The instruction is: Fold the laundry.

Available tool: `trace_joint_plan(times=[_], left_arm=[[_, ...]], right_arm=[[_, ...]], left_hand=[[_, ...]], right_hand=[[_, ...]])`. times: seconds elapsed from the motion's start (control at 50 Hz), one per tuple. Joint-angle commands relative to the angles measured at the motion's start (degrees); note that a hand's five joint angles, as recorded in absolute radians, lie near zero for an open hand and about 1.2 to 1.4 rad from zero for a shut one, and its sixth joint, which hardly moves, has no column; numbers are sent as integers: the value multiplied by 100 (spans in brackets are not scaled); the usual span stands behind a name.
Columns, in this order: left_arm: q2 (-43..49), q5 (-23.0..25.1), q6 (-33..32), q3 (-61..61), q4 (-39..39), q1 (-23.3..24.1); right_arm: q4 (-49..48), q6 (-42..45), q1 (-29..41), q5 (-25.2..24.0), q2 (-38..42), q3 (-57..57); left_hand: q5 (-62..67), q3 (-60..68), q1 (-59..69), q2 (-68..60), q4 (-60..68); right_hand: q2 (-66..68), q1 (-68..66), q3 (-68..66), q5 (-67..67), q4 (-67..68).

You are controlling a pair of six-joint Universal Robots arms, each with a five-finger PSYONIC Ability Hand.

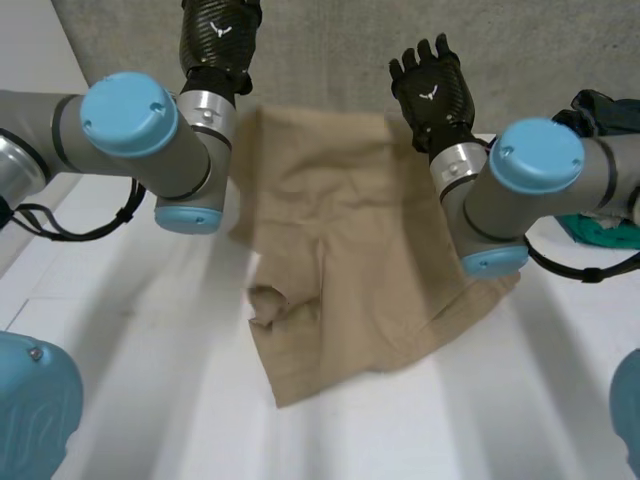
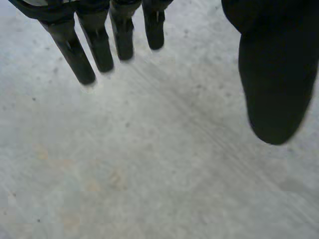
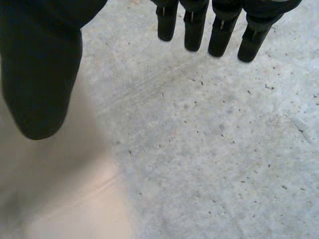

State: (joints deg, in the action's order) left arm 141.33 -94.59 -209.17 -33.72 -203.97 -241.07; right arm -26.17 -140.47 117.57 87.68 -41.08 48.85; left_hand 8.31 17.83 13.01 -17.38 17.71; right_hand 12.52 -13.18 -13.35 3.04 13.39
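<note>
A tan garment (image 1: 340, 250), shaped like a pair of shorts, spreads rumpled across the middle of the white table (image 1: 140, 360). Its far edge runs between my two hands. My left hand (image 1: 220, 35) is raised just past the cloth's far left corner; in the left wrist view its fingers (image 2: 79, 45) are straight and apart from the thumb, with nothing between them. Beside the far right corner is my right hand (image 1: 432, 85), whose fingers (image 3: 219, 30) are also straight and empty. A patch of the tan cloth (image 3: 60, 194) lies under that hand's thumb side, not gripped.
Dark clothing (image 1: 605, 110) and a teal piece (image 1: 605, 230) are piled at the table's right edge behind my right arm. A grey concrete wall stands beyond the table's far edge, in front of both hands.
</note>
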Motion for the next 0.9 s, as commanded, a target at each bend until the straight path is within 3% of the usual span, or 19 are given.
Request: trace_joint_plan(times=[0.02, 0.12, 0.22, 0.36, 0.44, 0.6, 0.8, 0.88, 0.9], left_arm=[[-482, -24, 43, -880, -107, 130], [-1431, -42, 52, -2321, -64, 245], [-2600, -270, 52, -4009, 191, 675], [-3664, -700, 524, -5678, 1086, 1403], [-3841, -736, 1436, -6198, 1639, 1765], [-3395, -701, 3284, -6384, 2607, 1906], [-2813, -868, 3418, -6199, 2257, 1924], [-2585, -1043, 3392, -6112, 2116, 1924], [-2471, -1087, 3383, -6059, 2116, 1924]], right_arm=[[954, 46, -32, 4, -497, 283], [2035, -25, -191, -154, -1288, 809], [3237, 80, -664, -750, -2122, 1608], [4347, 624, -1639, -1603, -2370, 2408], [4331, 1239, -1991, -1902, -2361, 2892], [3612, 1830, -2431, -2535, -1765, 3315], [2969, 1795, -2511, -3028, -1113, 3271], [2732, 1681, -2511, -3046, -1043, 3254], [2635, 1594, -2503, -3046, -1025, 3245]], left_hand=[[-831, -783, -301, 738, -771], [-609, -561, -78, 515, -549], [-256, -208, 275, 162, -196], [1040, 1088, 1571, -1133, 1100], [1041, 1089, 1571, -1134, 1101], [872, 921, 1403, -966, 933], [822, 870, 1352, -915, 882], [872, 921, 1403, -966, 932], [939, 987, 1470, -1032, 999]], right_hand=[[-252, 318, 335, -304, -339], [-252, 318, 335, -304, -339], [-252, 318, 335, -304, -339], [-252, 318, 335, -304, -339], [-128, 194, 211, -179, -215], [1048, -982, -965, 997, 961], [1824, -1758, -1741, 1773, 1737], [3821, -3755, -3738, 3770, 3734], [5476, -5410, -5392, 5424, 5388]])
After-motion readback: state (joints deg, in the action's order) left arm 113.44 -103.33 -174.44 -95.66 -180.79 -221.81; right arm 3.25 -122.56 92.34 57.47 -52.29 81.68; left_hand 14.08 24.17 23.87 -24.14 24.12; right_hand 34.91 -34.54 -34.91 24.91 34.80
